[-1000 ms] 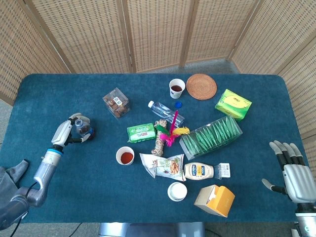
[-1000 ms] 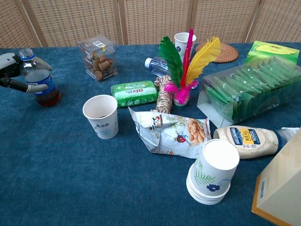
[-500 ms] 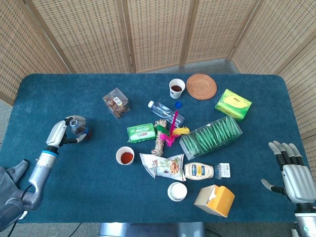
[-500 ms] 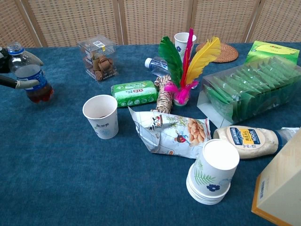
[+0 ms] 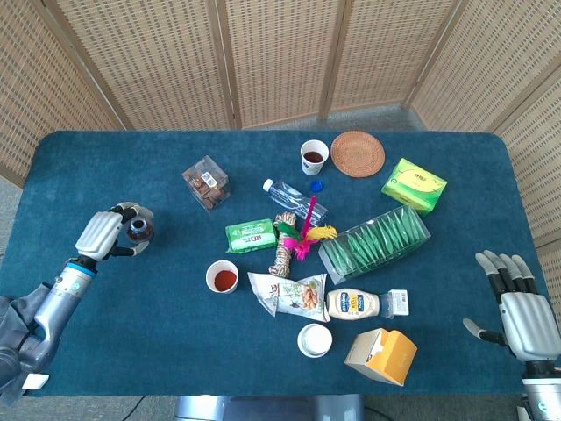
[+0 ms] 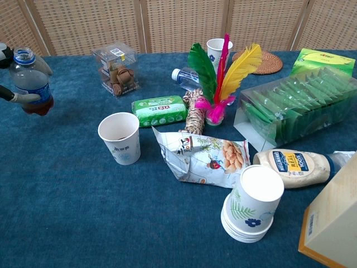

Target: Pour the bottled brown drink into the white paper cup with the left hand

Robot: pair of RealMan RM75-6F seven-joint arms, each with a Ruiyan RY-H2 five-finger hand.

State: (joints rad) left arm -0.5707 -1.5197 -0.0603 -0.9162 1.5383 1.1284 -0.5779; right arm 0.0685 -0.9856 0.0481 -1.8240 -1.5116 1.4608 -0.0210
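My left hand (image 5: 103,235) grips a clear bottle (image 5: 138,230) with a blue label, upright and uncapped, at the table's left side. In the chest view the bottle (image 6: 30,84) holds a little brown drink at its bottom, with fingers (image 6: 12,97) wrapped round it at the frame's edge. A white paper cup (image 5: 222,277) with brown drink inside stands well to the right of the bottle, seen also as the cup (image 6: 120,137) in the chest view. My right hand (image 5: 524,314) rests open at the near right corner, holding nothing.
A second cup of brown drink (image 5: 314,156) stands at the back by a woven coaster (image 5: 358,153). Farther back than the white cup lie a clear box (image 5: 206,182) and a green packet (image 5: 251,235). Feathers (image 6: 223,72), a snack bag (image 5: 294,296), mayonnaise (image 5: 359,303) and stacked cups (image 5: 315,339) crowd the middle.
My left hand has carried the bottle further left, away from the white cup, and it sits higher in the chest view. The right hand has not moved.
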